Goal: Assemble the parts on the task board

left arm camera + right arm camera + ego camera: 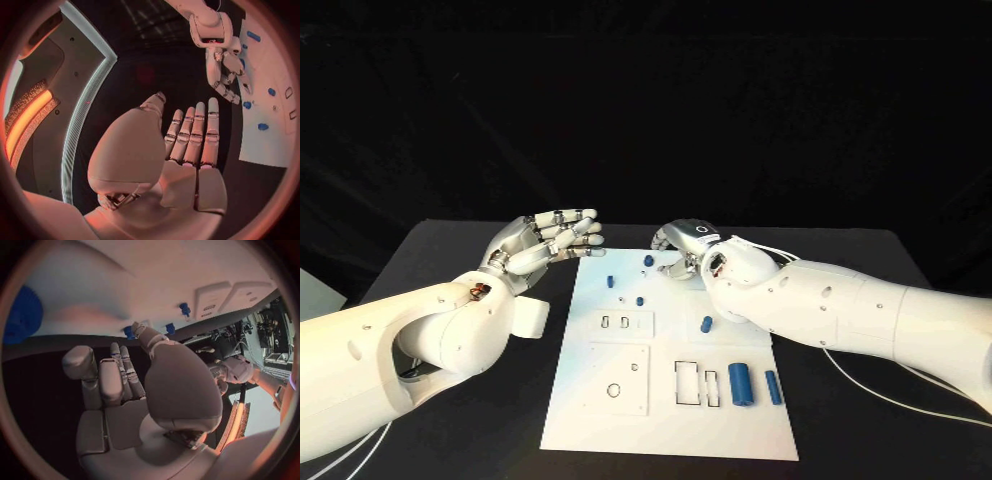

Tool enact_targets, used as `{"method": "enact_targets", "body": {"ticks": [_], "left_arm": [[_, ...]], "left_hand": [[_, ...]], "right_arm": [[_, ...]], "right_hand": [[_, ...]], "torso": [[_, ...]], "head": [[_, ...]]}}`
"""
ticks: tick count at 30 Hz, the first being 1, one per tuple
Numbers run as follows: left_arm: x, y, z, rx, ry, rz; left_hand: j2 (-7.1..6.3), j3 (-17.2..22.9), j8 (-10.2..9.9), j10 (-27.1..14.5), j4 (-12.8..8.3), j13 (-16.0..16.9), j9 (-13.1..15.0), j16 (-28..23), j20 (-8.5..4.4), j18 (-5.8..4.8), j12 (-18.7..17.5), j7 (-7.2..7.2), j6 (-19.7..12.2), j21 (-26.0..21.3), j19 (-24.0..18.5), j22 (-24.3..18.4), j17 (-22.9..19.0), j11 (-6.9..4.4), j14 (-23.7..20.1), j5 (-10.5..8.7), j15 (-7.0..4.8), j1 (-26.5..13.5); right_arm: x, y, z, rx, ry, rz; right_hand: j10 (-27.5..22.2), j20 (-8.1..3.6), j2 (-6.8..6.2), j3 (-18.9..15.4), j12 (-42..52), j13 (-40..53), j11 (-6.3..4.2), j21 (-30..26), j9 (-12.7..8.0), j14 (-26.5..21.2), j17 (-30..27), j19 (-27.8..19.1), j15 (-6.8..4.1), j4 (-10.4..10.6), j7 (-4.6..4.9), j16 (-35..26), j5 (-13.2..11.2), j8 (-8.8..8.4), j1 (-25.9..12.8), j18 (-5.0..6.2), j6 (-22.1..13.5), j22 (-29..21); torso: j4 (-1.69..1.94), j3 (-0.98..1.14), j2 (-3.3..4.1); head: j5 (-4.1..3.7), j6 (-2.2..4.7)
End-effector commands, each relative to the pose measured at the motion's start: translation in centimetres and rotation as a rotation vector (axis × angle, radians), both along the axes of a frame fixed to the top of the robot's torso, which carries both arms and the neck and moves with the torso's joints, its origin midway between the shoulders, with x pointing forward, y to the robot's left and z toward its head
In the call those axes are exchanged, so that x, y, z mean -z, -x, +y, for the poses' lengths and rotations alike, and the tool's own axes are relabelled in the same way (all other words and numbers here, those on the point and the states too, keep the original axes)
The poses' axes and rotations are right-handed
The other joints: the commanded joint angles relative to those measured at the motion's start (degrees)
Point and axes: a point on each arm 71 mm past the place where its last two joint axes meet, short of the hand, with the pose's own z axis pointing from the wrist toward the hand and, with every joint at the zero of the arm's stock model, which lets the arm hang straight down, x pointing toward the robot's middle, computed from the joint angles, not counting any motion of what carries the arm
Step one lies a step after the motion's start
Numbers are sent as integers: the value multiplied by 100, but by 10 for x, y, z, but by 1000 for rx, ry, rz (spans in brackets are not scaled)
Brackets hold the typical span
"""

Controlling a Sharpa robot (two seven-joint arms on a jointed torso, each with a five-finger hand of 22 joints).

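The white task board [589, 425] lies in the middle of the black table. Small blue parts sit on its far half [648, 260] [640, 300] [707, 323]. A thick blue cylinder [740, 383] and a slimmer blue one [772, 387] lie near its right edge. My right hand [694, 250] hovers over the board's far edge, fingers apart and pointing down, holding nothing. In the right wrist view its thumb tip [139, 330] is close to two blue parts [169, 328]. My left hand [545, 243] is raised left of the board, fingers straight, palm empty [187, 150].
The board has rectangular slots [615, 322], a square plate with holes [620, 375] and a framed recess [692, 383]. Bare black table lies on either side of the board. Thin cables [877, 395] trail under my right arm.
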Motion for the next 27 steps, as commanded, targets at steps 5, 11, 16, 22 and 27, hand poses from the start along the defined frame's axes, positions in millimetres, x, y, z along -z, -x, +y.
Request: {"method": "enact_targets", "body": {"ticks": [5,11,16,22,27], "left_arm": [[-1,-2,3,5,5,-10],[0,-5,5,-5,2,-9],[1,-6,6,-7,2,-9],[1,-7,6,-6,2,-8],[1,-7,6,-4,2,-7]], "left_hand": [[-18,24,22,22,-14,-4,-6,37,12,26,-16,356,30,25,-40,8,10,33,-36,-2,12,66],[-18,24,22,22,-14,-4,-6,37,12,26,-16,356,30,25,-40,8,10,33,-36,-2,12,66],[-21,23,22,23,-13,-4,-6,38,12,26,-15,354,30,27,-45,10,12,33,-38,-5,12,66],[-21,23,22,23,-13,-4,-6,38,12,26,-15,354,30,27,-45,10,12,33,-38,-5,12,66],[-23,24,23,27,-13,-3,-7,41,14,26,-14,351,32,30,-53,12,16,32,-42,-7,12,66]], "right_arm": [[-22,11,-38,36,-106,-16],[-40,17,-80,99,-208,19],[-39,13,-104,162,-235,121],[-29,6,-123,223,-214,263],[-22,1,-126,248,-195,314]], "right_hand": [[377,-44,18,-7,194,22,-63,59,-23,-45,-100,130,-43,80,34,-73,70,-53,42,84,83,141],[1297,-131,-125,-82,522,176,-214,465,-45,73,276,434,-164,361,-28,123,250,-155,-192,-28,-2,710],[2314,-285,-280,-400,1562,890,-414,871,-11,194,757,679,-306,335,-120,390,296,-140,-43,-127,42,1242],[2730,-162,89,-1460,7891,7778,-239,1660,158,442,2383,1086,-182,944,-10,1137,389,124,312,-334,-191,2311],[3083,-118,89,-1607,8288,8311,-212,1922,180,536,2921,1247,-133,1120,26,1307,473,199,408,-413,-255,2664]], "torso": [[-90,5,-23],[-177,17,-34],[-190,18,-40],[-171,26,-30],[-168,10,-33]], "head": [[-20,44],[-51,72],[-69,65],[-79,45],[-69,20]]}}
